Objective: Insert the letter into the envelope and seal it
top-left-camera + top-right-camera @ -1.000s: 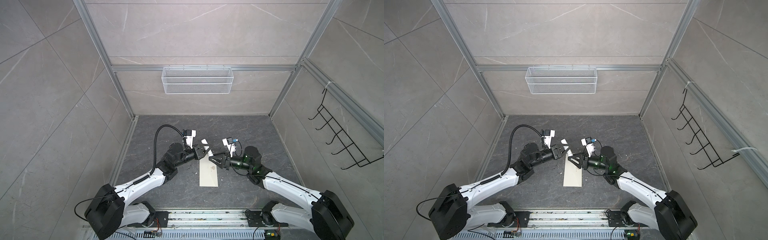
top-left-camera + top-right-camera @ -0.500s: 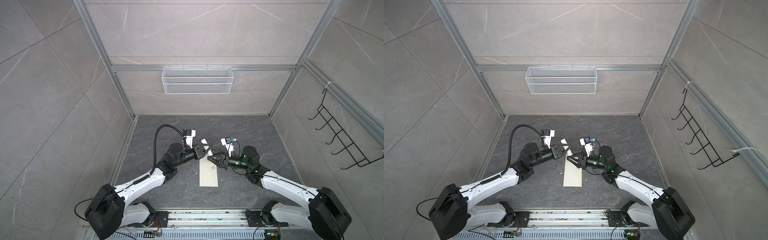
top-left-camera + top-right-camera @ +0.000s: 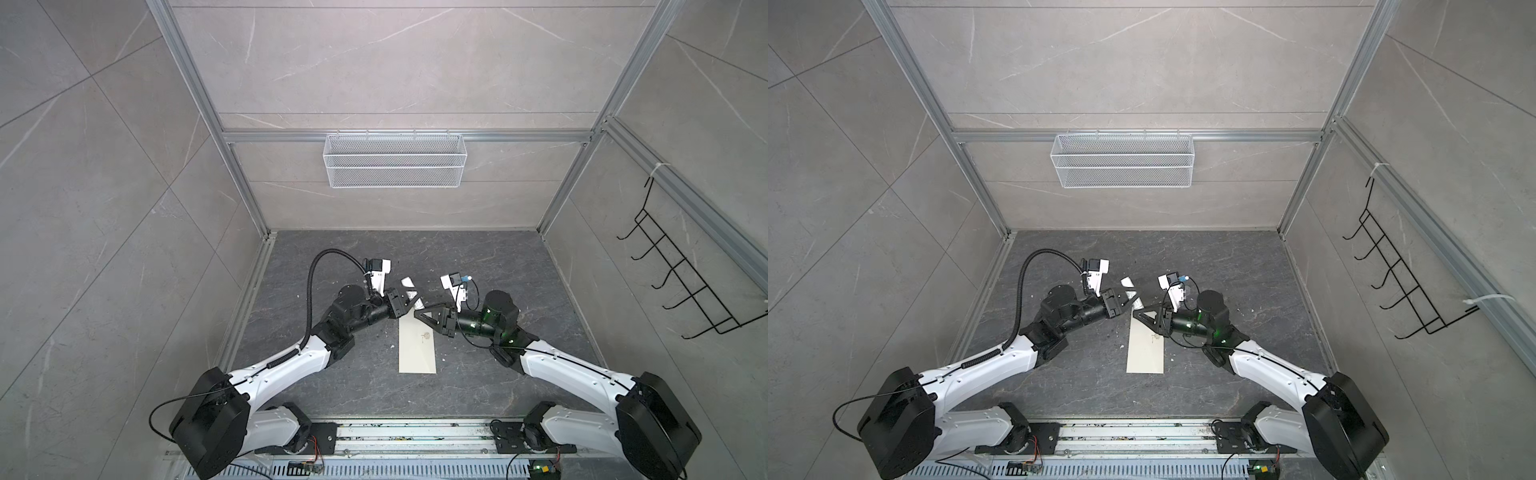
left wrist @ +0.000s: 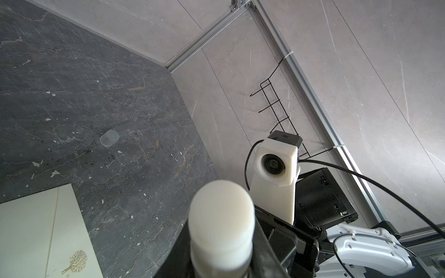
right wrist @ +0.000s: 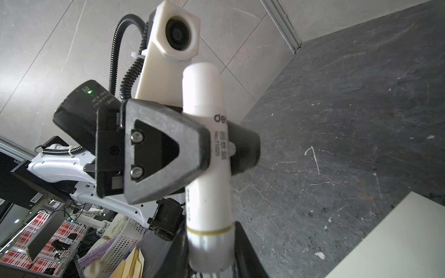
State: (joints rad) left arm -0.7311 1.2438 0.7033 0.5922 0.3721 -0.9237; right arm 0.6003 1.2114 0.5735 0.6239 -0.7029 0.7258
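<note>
left gripper (image 5: 218,144) pinches glue stick (image 5: 209,204) | right gripper (image 3: 418,314) pinches its end | envelope (image 3: 417,351) flat beneath them

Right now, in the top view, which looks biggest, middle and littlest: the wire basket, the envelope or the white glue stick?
1. wire basket: biggest, though it seems to hang nearer the camera, which helps.
2. envelope: middle.
3. glue stick: littlest, and only its ends show.

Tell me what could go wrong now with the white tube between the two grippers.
The left gripper and the right gripper both grip the white tube in the air; a crooked pull may make it slip and fall. The envelope lies unheld just below, so a fall could shift it.
</note>
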